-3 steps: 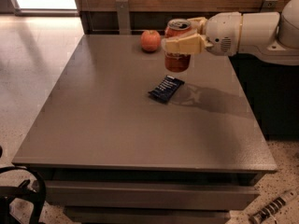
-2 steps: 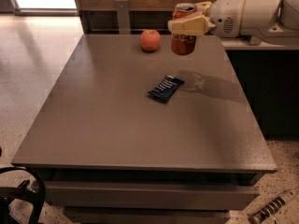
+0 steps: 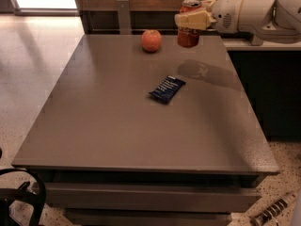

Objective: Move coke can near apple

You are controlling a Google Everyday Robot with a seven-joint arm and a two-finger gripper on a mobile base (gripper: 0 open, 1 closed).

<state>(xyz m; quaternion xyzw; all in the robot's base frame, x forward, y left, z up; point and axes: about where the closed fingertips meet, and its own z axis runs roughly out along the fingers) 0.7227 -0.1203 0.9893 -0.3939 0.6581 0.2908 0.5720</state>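
One upright coke can (image 3: 188, 38) in gripper (image 3: 190, 20)

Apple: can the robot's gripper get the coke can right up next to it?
Probably yes. The gripper holds the coke can just beside the apple, with only bare table between them. The blue snack packet lies well clear, nearer the camera.

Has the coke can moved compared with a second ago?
Yes. The gripper, shut on the coke can, has carried it farther back, away from the blue snack packet toward the table far edge, right of the apple.
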